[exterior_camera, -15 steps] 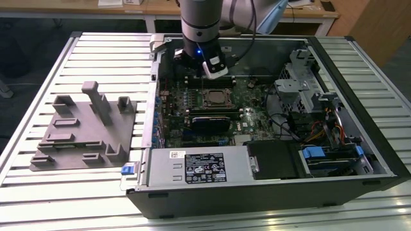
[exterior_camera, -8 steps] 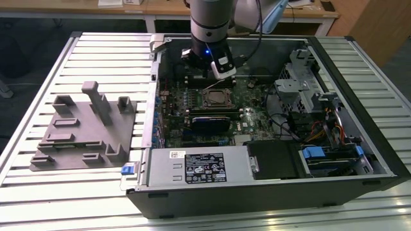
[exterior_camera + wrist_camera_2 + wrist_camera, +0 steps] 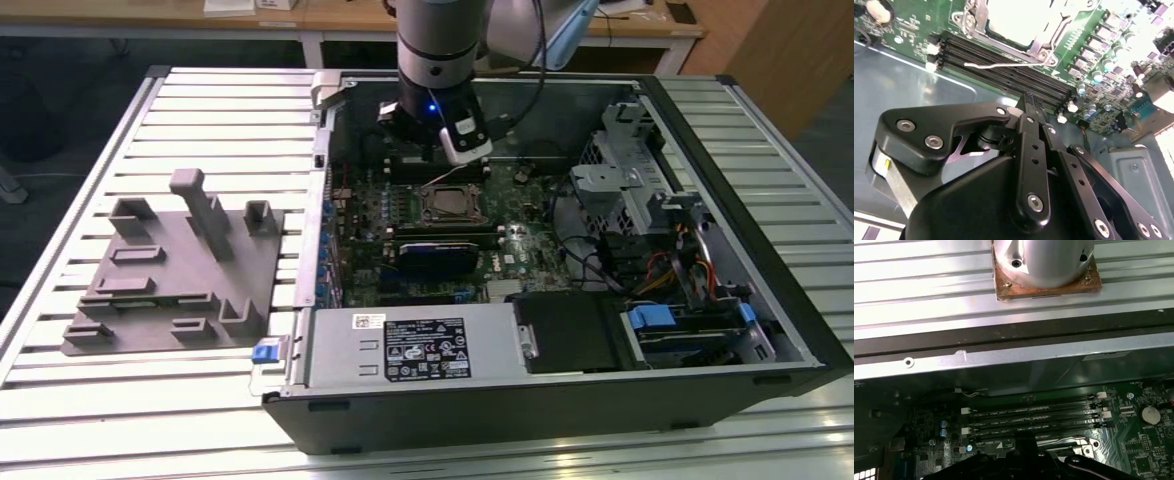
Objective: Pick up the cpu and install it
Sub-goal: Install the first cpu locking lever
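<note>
Open case (image 3: 561, 410) on the slatted table (image 3: 80, 400): power supply (image 3: 414, 345) nearest, then the motherboard (image 3: 534, 250), whose socket (image 3: 970, 20) holds the cpu (image 3: 1014, 17), pale top up. The gripper (image 3: 1029, 100) hangs just past the socket by the memory slots (image 3: 1004, 70), fingers together on nothing. A grey fixture (image 3: 174, 270) lies outside the case, on the exterior view's left.
</note>
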Controlling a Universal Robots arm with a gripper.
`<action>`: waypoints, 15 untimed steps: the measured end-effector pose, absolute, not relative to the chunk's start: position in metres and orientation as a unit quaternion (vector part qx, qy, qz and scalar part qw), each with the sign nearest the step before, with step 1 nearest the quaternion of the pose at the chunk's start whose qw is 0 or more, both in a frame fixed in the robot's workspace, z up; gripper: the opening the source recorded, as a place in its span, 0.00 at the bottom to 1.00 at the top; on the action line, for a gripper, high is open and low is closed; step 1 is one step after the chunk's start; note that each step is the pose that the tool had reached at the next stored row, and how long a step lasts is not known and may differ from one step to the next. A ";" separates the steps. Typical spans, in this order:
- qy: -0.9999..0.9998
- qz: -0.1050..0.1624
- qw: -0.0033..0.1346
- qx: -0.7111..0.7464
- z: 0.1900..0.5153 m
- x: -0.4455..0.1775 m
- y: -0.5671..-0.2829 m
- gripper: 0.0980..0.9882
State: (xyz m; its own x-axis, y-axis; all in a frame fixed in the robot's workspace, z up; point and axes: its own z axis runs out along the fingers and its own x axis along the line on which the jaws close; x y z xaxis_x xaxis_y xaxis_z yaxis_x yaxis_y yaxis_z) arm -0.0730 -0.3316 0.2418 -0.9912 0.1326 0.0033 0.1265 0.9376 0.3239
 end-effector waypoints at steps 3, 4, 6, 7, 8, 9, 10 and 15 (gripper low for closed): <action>0.984 0.162 0.021 0.071 0.241 -0.073 -0.332 0.01; 0.984 0.162 0.024 0.073 0.241 -0.073 -0.332 0.01; 0.983 0.162 0.028 0.078 0.239 -0.073 -0.332 0.01; 0.983 0.162 0.029 0.082 0.238 -0.073 -0.332 0.01; 0.983 0.162 0.030 0.085 0.237 -0.073 -0.332 0.01; 0.982 0.162 0.031 0.088 0.236 -0.073 -0.332 0.01; 0.982 0.162 0.032 0.091 0.234 -0.073 -0.332 0.01; 0.981 0.162 0.034 0.099 0.229 -0.069 -0.332 0.01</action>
